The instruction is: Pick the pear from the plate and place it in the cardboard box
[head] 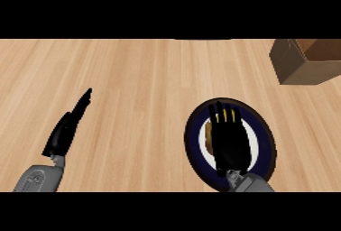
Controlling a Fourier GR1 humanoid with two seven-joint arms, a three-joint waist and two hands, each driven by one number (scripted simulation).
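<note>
Looking steeply down in the head view, the right hand (pixel 230 140) lies over the middle of the plate (pixel 195 135), a dark-rimmed round plate with a white centre that sits near the worktop's (pixel 146 81) near edge, toward its right side. Its fingers reach away from the robot and bend downward over something brownish-yellow; a sliver of this, probably the pear (pixel 208 139), shows at the hand's left edge, on the plate's white centre. Whether the fingers actually close on it cannot be told, since the hand hides most of it. At the far right corner of the worktop stands the cardboard box (pixel 303 67), well apart from the plate. Near the left side, the left hand (pixel 70 126) is seen edge-on, fingers straight and pressed together, holding nothing.
</note>
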